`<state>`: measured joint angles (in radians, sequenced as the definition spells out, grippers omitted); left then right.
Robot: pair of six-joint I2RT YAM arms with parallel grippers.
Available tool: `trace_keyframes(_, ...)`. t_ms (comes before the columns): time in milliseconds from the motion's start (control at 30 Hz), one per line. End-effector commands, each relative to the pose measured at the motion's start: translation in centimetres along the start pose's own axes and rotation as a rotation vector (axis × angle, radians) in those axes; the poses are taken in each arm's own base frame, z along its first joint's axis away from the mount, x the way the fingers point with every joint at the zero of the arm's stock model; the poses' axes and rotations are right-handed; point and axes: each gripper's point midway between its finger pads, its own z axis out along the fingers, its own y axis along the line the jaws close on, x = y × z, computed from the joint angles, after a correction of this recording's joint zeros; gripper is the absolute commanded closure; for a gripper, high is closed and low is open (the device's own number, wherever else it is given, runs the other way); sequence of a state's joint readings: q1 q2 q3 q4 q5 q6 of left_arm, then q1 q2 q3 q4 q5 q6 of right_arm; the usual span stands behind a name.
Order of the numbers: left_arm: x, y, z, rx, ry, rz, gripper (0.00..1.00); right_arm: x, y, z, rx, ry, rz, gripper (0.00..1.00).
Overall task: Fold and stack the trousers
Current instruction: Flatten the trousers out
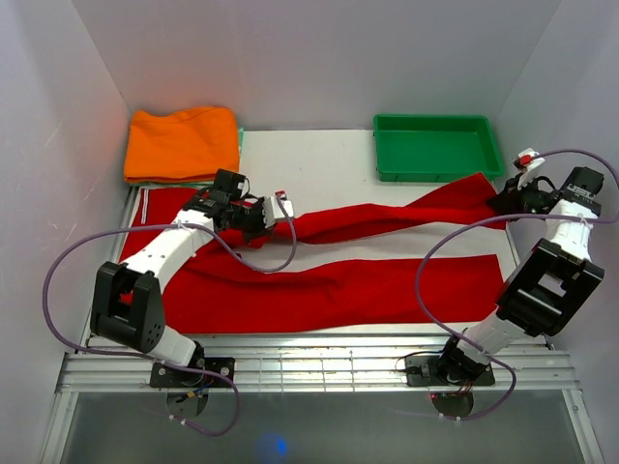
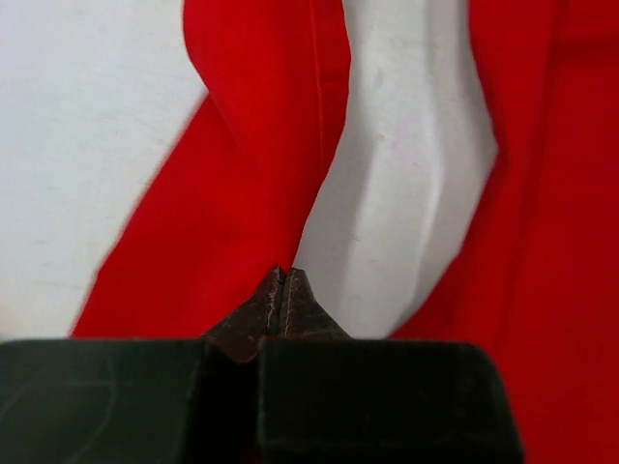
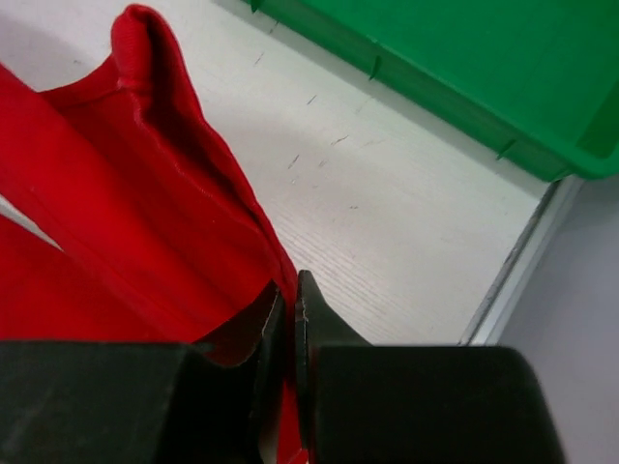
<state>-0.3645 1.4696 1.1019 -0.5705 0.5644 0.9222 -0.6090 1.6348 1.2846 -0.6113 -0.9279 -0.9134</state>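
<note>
While both arms reach out over a white table (image 1: 319,159), bright red trousers (image 1: 329,285) lie spread across it from side to side. One leg rests flat along the near side. The other is raised and twisted into a rope-like band that runs between the two grippers.

The left gripper (image 1: 274,211) sits left of centre, toward the waist end. Its wrist camera shows dark fingertips (image 2: 266,304) pressed together with red cloth gathered right at their tips, which looks like a pinch on a thin fold of the far leg. The right gripper (image 1: 505,200) is at the far right, just beside a green tray (image 1: 426,175). Its fingers (image 3: 319,314) are closed on the hem end of that same leg, with red fabric caught between them. A folded orange garment (image 1: 182,143) sits in the far left corner, just beyond the waist end.

The step in hand appears to be a lengthwise fold — laying the far leg over the near one. To do it well, both grippers should rise together only enough to free the cloth and hold the leg gently taut so the twist unwinds. They should then carry it toward the near edge at a matched pace and set it down with seams and hems lined up. The left pinch looks shallow, so a sharp tug could slip it, and the right gripper needs room from the tray wall.
</note>
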Motion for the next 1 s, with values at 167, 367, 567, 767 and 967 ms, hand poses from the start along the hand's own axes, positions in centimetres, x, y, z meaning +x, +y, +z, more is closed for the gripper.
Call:
trace_keyframes(167, 6.6, -6.2, 2.6, 0.241, 0.074, -0.117, 1.00, -10.5, -1.4, -3.9, 0.124, -0.277, -0.227, 0.92)
trace_keyframes(367, 8.6, -4.8, 5.2, 0.193, 0.102, -0.165, 1.00, -14.7, 1.1, -5.6, 0.078, -0.411, -0.270, 0.92)
trace_keyframes(567, 7.1, -4.4, 6.3, 0.225, 0.036, -0.186, 1.00, -3.5, -0.4, -1.5, 0.067, -0.113, -0.147, 0.92)
trace_keyframes(767, 5.8, -4.7, 5.6, 0.227, 0.050, -0.207, 0.73, 6.9, -2.9, 0.4, 0.120, 0.181, -0.010, 0.92)
trace_keyframes(967, 0.7, -2.1, 2.5, 0.169, -0.033, -0.337, 0.55, 10.2, -4.8, 0.7, 0.193, 0.297, 0.050, 0.90)
